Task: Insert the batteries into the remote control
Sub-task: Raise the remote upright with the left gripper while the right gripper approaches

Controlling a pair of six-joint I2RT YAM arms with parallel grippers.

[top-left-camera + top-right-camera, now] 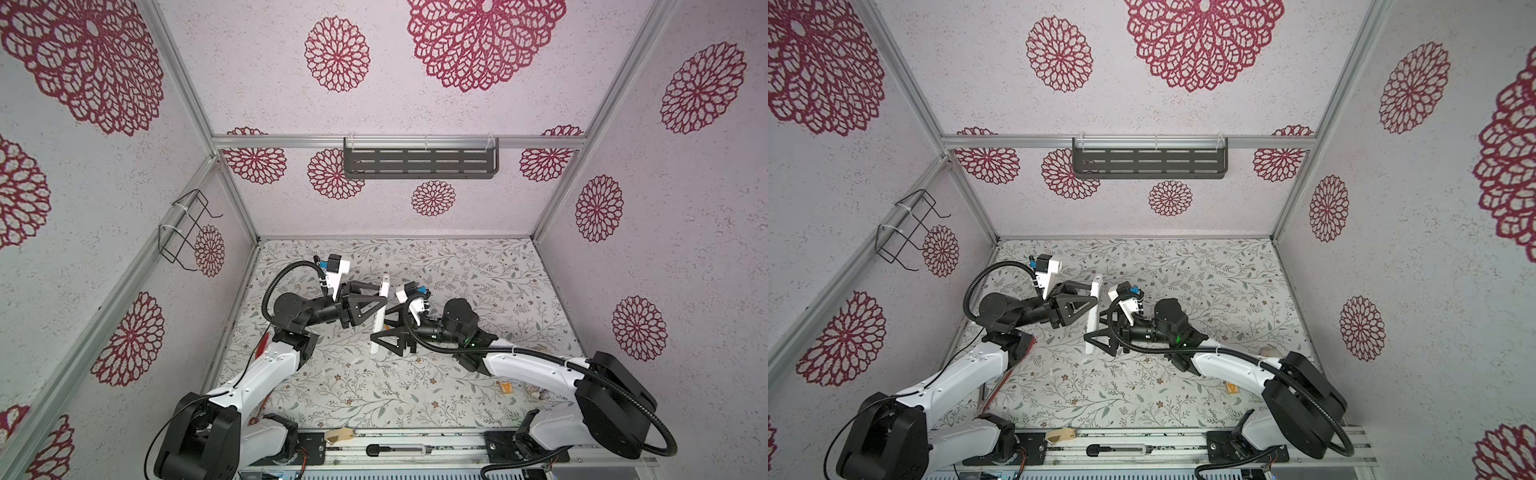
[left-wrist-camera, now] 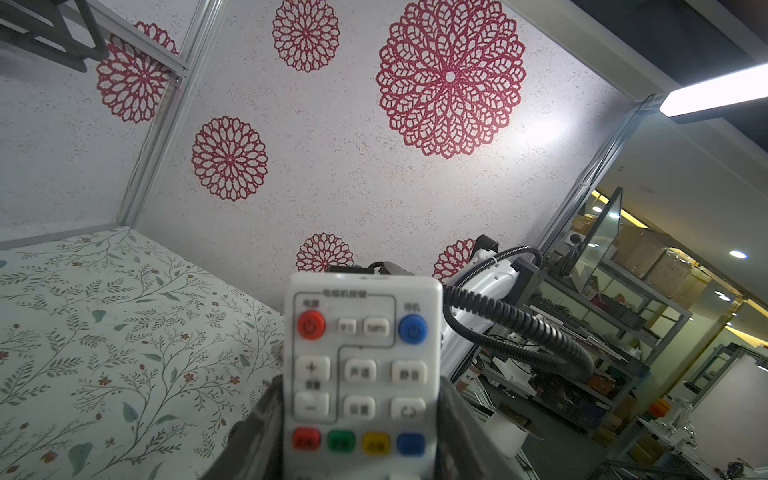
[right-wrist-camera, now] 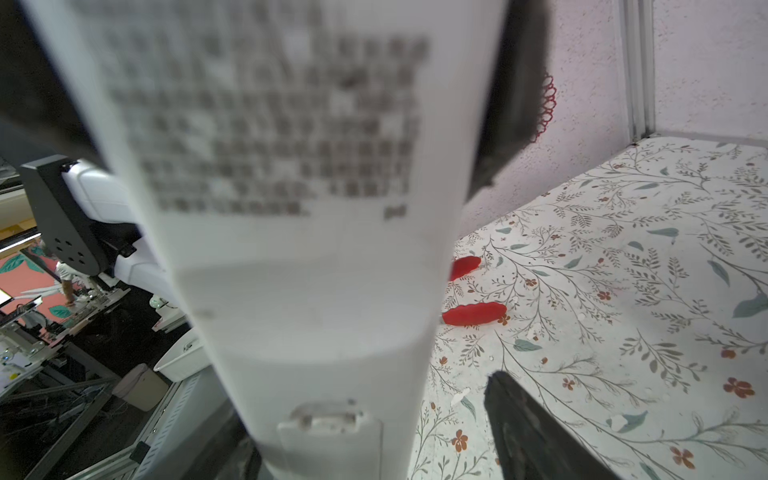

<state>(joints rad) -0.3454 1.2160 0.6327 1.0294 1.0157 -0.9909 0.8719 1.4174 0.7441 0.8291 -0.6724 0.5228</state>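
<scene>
remote control (image 2: 361,353), one, between two tools: left tool (image 1: 382,297) tight on it, right tool (image 1: 380,331) spread loosely around it

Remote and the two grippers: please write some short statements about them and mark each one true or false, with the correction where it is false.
1. The left gripper holds the remote. True.
2. The remote lies flat on the table. False: it is held up, tilted.
3. Its two top round buttons are both red. False: a red button and a blue button.
4. The right gripper has a finger on each side of the remote. True.
5. The right wrist view shows the button face. False: the back, with a label.
</scene>
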